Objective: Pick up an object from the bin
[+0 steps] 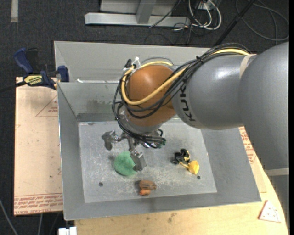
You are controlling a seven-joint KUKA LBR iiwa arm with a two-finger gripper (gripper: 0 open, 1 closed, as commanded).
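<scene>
The gripper [123, 149] is a little left of the middle of the frame. Its two fingers are spread wide with nothing between them, and the lower finger is right at the edge of a green round lump [122, 166] on the floor of the bin [69, 151]. The lump looks soft, light and maybe squishy, so I think a gentle squeeze across its fat middle would work best. A small brown thing [146, 186] lies just below, and a black and yellow toy [186, 160] is off to the right.

robot lab: kuka arm [229, 87], metal bin [69, 137], loose cables [206, 13].
</scene>
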